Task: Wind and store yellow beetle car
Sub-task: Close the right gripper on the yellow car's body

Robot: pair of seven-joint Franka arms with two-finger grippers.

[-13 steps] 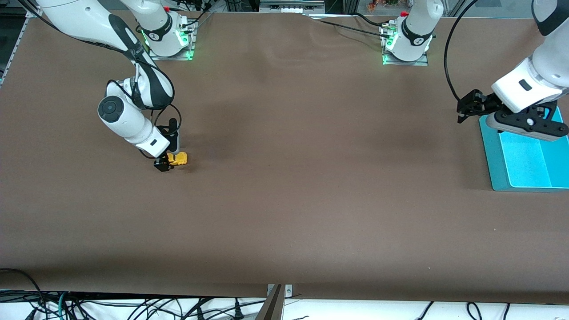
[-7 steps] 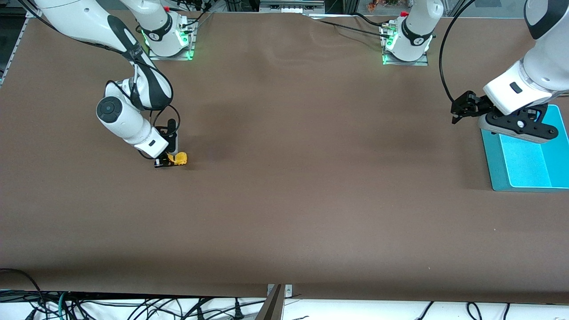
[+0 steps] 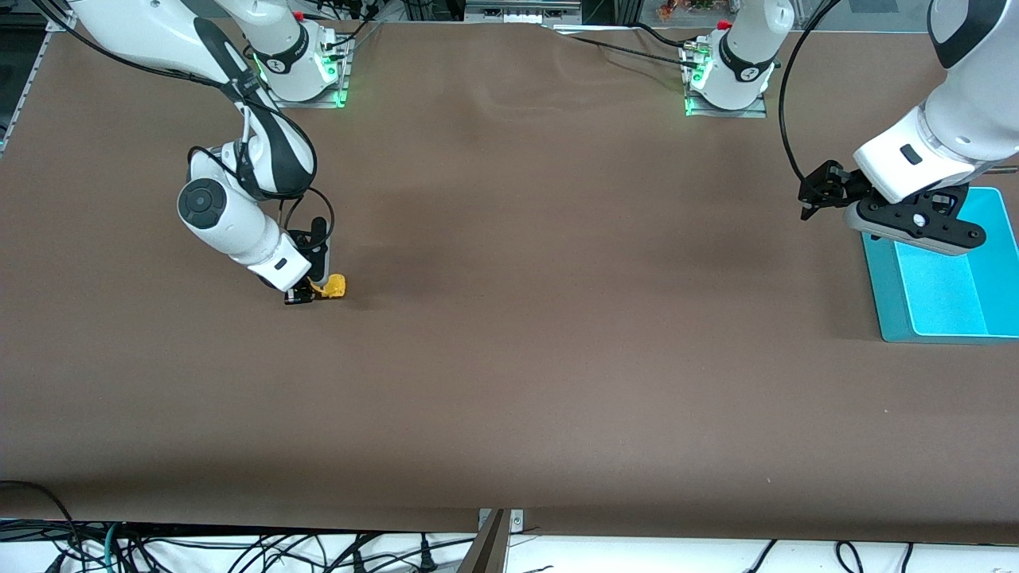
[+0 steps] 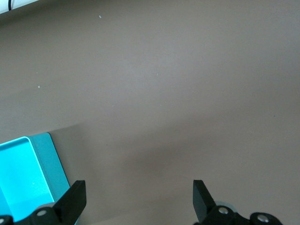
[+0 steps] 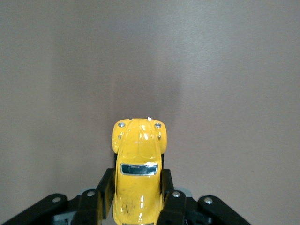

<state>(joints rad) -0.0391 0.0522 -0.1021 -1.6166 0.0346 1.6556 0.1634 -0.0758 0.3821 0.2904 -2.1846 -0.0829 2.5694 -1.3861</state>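
The yellow beetle car (image 3: 333, 286) is a tiny bright yellow toy on the brown table toward the right arm's end. My right gripper (image 3: 309, 291) is shut on it, low at the table. In the right wrist view the car (image 5: 138, 168) sits between the black fingers (image 5: 104, 187), which press its sides, nose pointing away from the wrist. My left gripper (image 3: 820, 191) is open and empty, held in the air beside the teal bin (image 3: 939, 274). In the left wrist view its gripper (image 4: 138, 199) has the jaws wide apart over bare table.
The teal bin stands at the left arm's end of the table; its corner shows in the left wrist view (image 4: 23, 173). The arm bases (image 3: 302, 72) (image 3: 728, 76) stand along the table's edge farthest from the front camera. Cables hang along the nearest edge.
My right gripper has slid the yellow car a little toward the table's middle. My left gripper has moved slightly away from the bin toward the table's middle and stays open.
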